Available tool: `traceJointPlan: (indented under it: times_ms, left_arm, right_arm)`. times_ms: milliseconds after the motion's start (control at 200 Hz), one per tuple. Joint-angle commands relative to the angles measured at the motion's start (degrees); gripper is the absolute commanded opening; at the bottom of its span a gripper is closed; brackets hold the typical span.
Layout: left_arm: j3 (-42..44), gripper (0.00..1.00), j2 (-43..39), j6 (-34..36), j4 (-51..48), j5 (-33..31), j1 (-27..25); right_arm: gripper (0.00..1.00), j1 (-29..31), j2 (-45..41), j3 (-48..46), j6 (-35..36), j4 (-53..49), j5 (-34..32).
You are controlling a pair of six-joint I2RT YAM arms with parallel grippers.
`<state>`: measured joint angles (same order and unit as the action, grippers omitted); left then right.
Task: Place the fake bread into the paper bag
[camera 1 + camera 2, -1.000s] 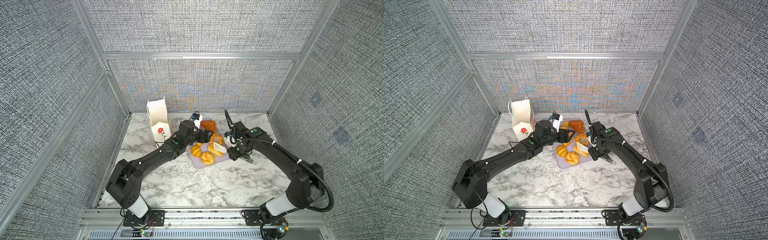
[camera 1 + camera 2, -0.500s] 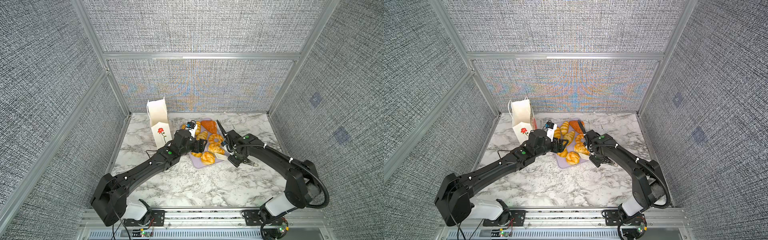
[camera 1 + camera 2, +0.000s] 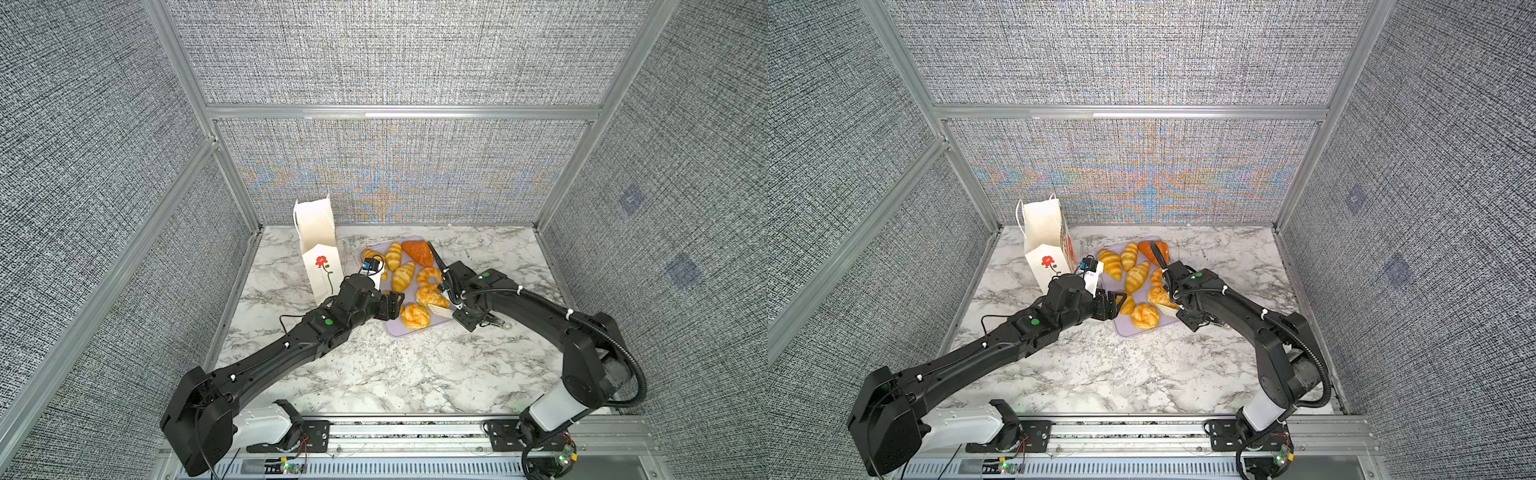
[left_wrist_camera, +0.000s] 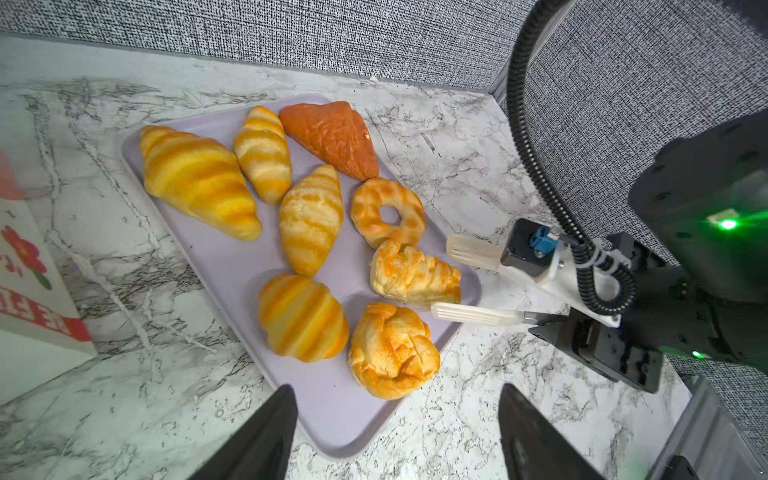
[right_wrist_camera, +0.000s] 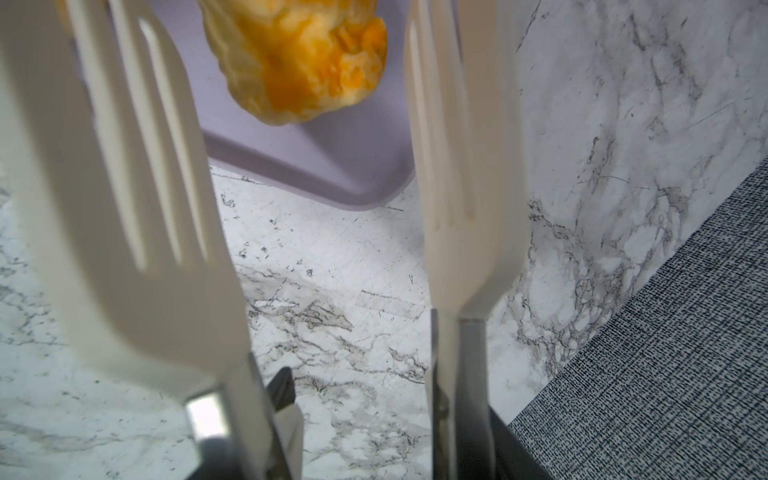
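Note:
Several glossy golden pieces of fake bread (image 4: 311, 218) and one orange-brown triangular piece (image 4: 332, 139) lie on a lilac tray (image 4: 232, 266). The white paper bag (image 3: 318, 253) (image 3: 1044, 241) with the red flower stands upright left of the tray. My left gripper (image 4: 395, 440) (image 3: 392, 305) hangs open and empty over the tray's near corner, close to a knotted bun (image 4: 392, 351). My right gripper (image 5: 361, 415) (image 3: 461, 309) is shut on white slotted tongs (image 4: 478, 313) (image 5: 457, 166). The tongs' blades stand apart on either side of a flaky bun (image 4: 415, 274) (image 5: 299, 62) at the tray's right edge.
Grey fabric walls enclose the marble table (image 3: 395, 374) on three sides. The bag (image 4: 25, 291) stands close to the left arm's wrist. Both arms lie low and stay apart on opposite sides of the tray.
My left gripper has drawn back from above the tray's middle to its near corner. My right gripper has come down with the tongs to the flaky bun, and the blades have narrowed slightly.

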<state>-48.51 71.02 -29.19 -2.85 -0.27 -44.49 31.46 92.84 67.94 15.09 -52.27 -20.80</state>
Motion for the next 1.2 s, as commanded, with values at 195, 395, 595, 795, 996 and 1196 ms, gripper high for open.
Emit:
traceJointPlan:
  times_ms: [195,395,595,795,996,1196]
  left_arm:
    - [0.7,0.78,-1.9,-0.8,-2.5,-1.0,-0.2]
    - [1.2,0.78,-2.8,-1.3,-4.0,-1.1,-0.7]
    - [2.0,0.78,-3.4,-2.1,-4.1,-1.3,-1.1]
    - [2.0,0.78,-4.1,-2.4,-4.7,-2.4,-1.2]
    - [1.6,0.78,-5.5,-1.8,-5.6,-3.9,-1.2]
    - [0.7,0.78,-6.3,-1.7,-7.2,-5.6,-1.2]
  right_arm:
    - [0.59,-0.1,2.2,0.4,2.1,0.9,-0.8]
    - [0.59,-0.2,4.2,1.0,3.5,1.5,-0.5]
    - [0.59,-0.3,6.1,2.3,4.5,1.7,0.3]
    - [0.50,-0.6,6.3,2.2,5.3,1.1,1.0]
    - [0.38,-1.1,6.8,2.9,5.3,-1.1,3.4]
    - [0.34,-1.3,6.3,3.2,4.2,-2.0,3.5]
